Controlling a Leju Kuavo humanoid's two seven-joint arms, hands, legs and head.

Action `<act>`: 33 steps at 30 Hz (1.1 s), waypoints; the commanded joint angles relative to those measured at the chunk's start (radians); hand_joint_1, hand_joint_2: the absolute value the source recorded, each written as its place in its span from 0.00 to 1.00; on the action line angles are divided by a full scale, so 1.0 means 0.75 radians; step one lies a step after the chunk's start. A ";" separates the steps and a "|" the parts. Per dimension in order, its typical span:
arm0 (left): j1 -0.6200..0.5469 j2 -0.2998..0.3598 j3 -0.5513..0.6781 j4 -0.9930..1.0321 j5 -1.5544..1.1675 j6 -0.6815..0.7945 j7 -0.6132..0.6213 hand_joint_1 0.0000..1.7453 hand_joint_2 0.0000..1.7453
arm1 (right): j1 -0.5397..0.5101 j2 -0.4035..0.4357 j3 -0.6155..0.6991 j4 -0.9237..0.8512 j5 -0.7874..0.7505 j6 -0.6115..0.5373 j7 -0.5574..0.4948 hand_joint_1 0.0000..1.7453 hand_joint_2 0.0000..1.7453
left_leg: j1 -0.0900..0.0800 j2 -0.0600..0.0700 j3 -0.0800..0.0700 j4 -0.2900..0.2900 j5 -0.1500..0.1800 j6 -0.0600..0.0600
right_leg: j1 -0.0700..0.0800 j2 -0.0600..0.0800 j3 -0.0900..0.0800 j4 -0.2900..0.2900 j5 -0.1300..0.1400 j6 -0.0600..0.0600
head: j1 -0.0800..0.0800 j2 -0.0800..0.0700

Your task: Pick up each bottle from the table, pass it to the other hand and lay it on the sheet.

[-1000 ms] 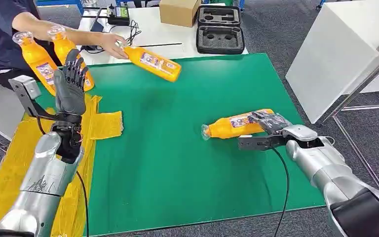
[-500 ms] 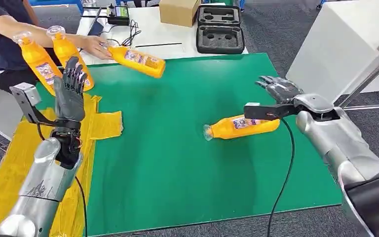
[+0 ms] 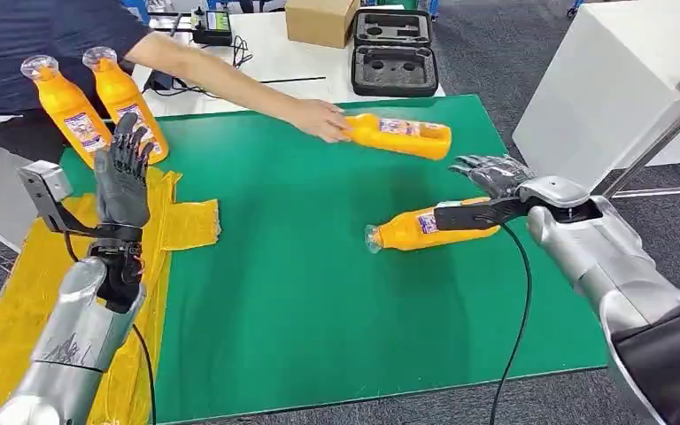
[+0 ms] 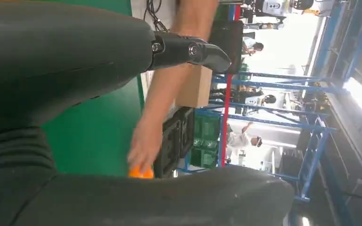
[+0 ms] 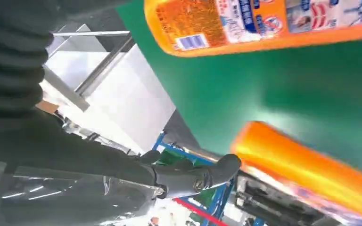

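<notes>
An orange bottle [image 3: 425, 227] lies on its side on the green mat [image 3: 301, 292], cap toward my left. My right hand [image 3: 494, 171] hovers open just past its base end, fingers spread and holding nothing. In the right wrist view that bottle's label [image 5: 264, 21] is close by my fingers [image 5: 193, 176]. A person's hand [image 3: 319, 118] holds a second orange bottle [image 3: 400, 138] above the mat, just beyond my right hand. My left hand [image 3: 122, 175] stands upright and open over the yellow sheet [image 3: 190, 221]. Two more bottles [image 3: 69, 108] [image 3: 126, 99] sit at the sheet's far end.
Behind the mat is a white table with a black foam case [image 3: 395, 57], a cardboard box [image 3: 320, 19] and cables. A white panel [image 3: 602, 97] stands to the right. The person leans in from the far left, an arm [image 4: 165, 94] stretched across the mat.
The person carried a bottle from the far left across above the mat to near my right hand. My right hand came off the lying bottle and rose above it. My left hand barely moved.
</notes>
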 commanded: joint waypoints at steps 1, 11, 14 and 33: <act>-0.024 0.011 0.030 0.015 0.003 0.011 0.006 0.00 0.00 | -0.071 0.119 0.120 0.185 0.013 0.052 -0.004 0.00 1.00 | 0.001 0.002 0.006 0.002 -0.004 -0.002 | 0.002 0.004 0.005 0.001 -0.003 -0.003 | 0.000 0.000; -0.067 -0.005 0.011 0.068 0.001 0.014 0.007 0.00 0.00 | -0.042 0.104 0.115 0.196 0.000 0.021 0.016 0.00 1.00 | 0.001 -0.003 0.004 0.001 -0.002 -0.002 | 0.001 -0.002 0.004 0.001 -0.002 -0.003 | 0.000 0.000; -0.067 -0.005 0.011 0.068 0.001 0.014 0.007 0.00 0.00 | -0.042 0.104 0.115 0.196 0.000 0.021 0.016 0.00 1.00 | 0.000 -0.002 0.002 0.000 -0.001 -0.001 | 0.000 -0.001 0.002 0.000 -0.001 -0.002 | 0.000 0.000; 0.019 -0.010 0.048 0.014 -0.006 0.012 -0.010 0.00 0.00 | 0.011 0.099 -0.062 0.010 -0.179 0.003 0.018 0.00 1.00 | 0.000 0.000 0.002 0.000 -0.001 -0.001 | 0.000 0.000 0.002 0.000 -0.001 -0.002 | 0.000 0.000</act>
